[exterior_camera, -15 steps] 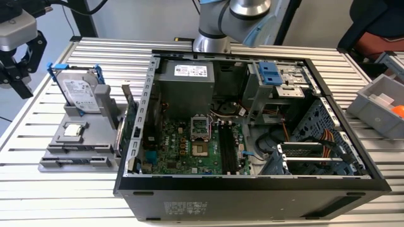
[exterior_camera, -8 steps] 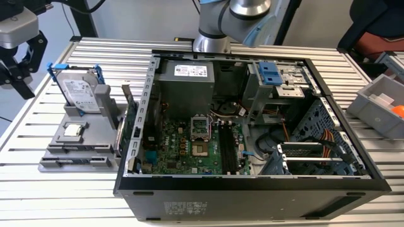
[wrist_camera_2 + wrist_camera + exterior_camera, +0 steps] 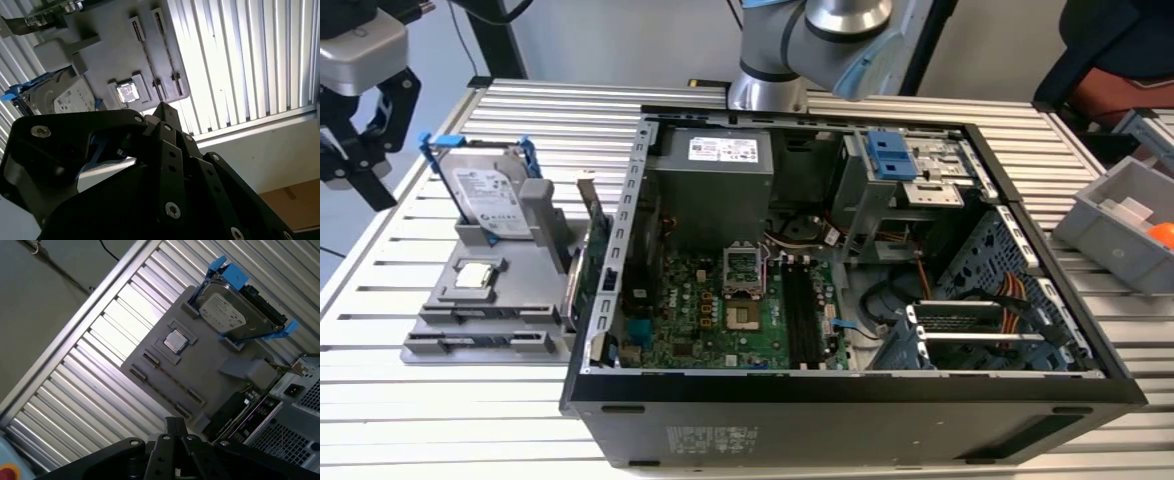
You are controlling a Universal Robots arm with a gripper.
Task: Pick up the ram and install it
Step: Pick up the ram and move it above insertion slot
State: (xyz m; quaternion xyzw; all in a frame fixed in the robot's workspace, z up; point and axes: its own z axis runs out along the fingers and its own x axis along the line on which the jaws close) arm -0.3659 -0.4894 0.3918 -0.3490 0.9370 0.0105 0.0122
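My gripper (image 3: pixel 376 190) hangs high over the slatted table's far left corner in the exterior view, left of the grey fixture tray (image 3: pixel 434 345). In both wrist views its black fingertips (image 3: pixel 173 424) (image 3: pixel 165 109) meet, shut, with nothing visible between them. A thin dark strip, which looks like the ram (image 3: pixel 171 379) (image 3: pixel 145 56), stands on edge between the small holder clips on the tray (image 3: pixel 210 375), below and apart from the gripper. The black motherboard slots (image 3: pixel 803 315) lie inside the open computer case (image 3: pixel 854 395).
On the tray stand a silver hard drive with blue clips (image 3: pixel 491 200) (image 3: pixel 227 315) and a small square chip (image 3: pixel 478 275) (image 3: pixel 175 341). A green card with a metal bracket (image 3: pixel 594 260) stands upright between tray and case. A grey bin (image 3: pixel 1121 225) sits at the exterior view's right.
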